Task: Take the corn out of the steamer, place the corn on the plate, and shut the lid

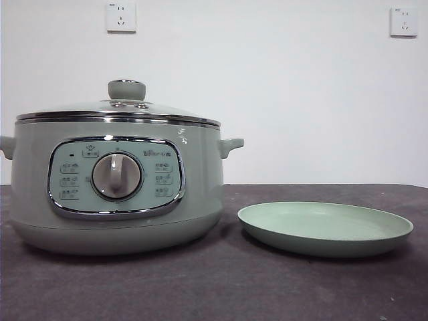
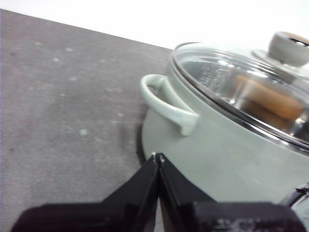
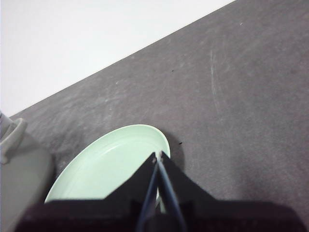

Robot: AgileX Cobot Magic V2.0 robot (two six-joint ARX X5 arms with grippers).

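The pale green steamer (image 1: pixel 117 184) stands at the left of the table with its glass lid (image 1: pixel 120 110) on, knob (image 1: pixel 126 89) on top. In the left wrist view the corn (image 2: pixel 268 99) shows orange through the lid (image 2: pixel 231 82), inside the steamer (image 2: pixel 217 150). The empty pale green plate (image 1: pixel 326 227) lies to the steamer's right. My left gripper (image 2: pixel 158 156) is shut and empty beside the steamer's side handle (image 2: pixel 166 101). My right gripper (image 3: pixel 158 154) is shut and empty above the plate (image 3: pixel 111 164). Neither gripper shows in the front view.
The dark grey table (image 1: pixel 221 287) reaches to a white wall with two sockets (image 1: pixel 121 17). The steamer's other side handle (image 3: pixel 12 137) shows at the edge of the right wrist view.
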